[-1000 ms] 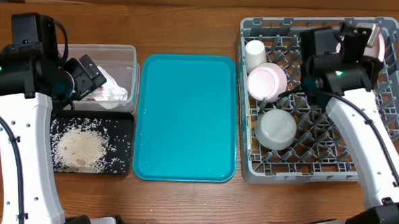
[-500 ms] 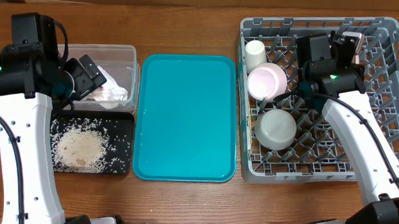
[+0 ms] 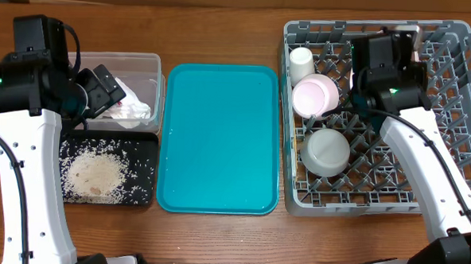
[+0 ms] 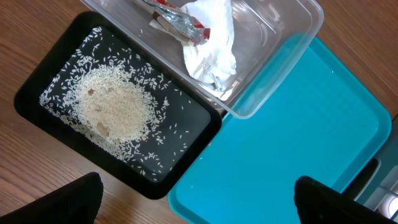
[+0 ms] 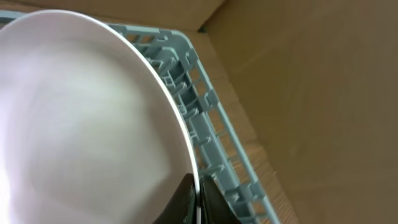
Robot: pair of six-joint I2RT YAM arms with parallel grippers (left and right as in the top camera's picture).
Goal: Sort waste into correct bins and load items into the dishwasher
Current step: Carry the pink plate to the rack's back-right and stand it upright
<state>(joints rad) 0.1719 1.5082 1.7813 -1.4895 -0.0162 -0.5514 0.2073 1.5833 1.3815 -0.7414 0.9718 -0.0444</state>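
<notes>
Pale pink plate [image 5: 81, 124] is pinched at its rim by the right gripper [image 5: 198, 190], whose two dark fingertips are closed tight on the thin edge. In the right wrist view the plate fills the left side, with the lattice wall of the grey dish rack [image 5: 208, 118] just beside it. From overhead the right arm reaches over the far part of the rack and hides nearly all of the plate (only a pale sliver shows near the rack's back wall). Whether the plate touches the pegs cannot be told.

Three other items sit in the rack's left part: a small white cup [image 3: 301, 63] at the far corner, a pale pink bowl [image 3: 315, 96] just in front of it, and a white bowl [image 3: 325, 150] nearer the front.

The left gripper [image 4: 202, 199] hangs over the left side of the table with its jaws spread wide and nothing between them; its fingers [image 4: 68, 199] show only at the bottom corners of the left wrist view. Below it the clear plastic tub [image 4: 280, 56] holds a crumpled white napkin [image 4: 211, 56] and a red wrapper [image 4: 177, 15], the two touching. The black tray [image 4: 37, 81] lies against the tub's front side, carrying a heap of rice [image 4: 115, 112] with loose grains scattered around it. The teal tray [image 3: 219, 139] lies between the two bins and the rack.
</notes>
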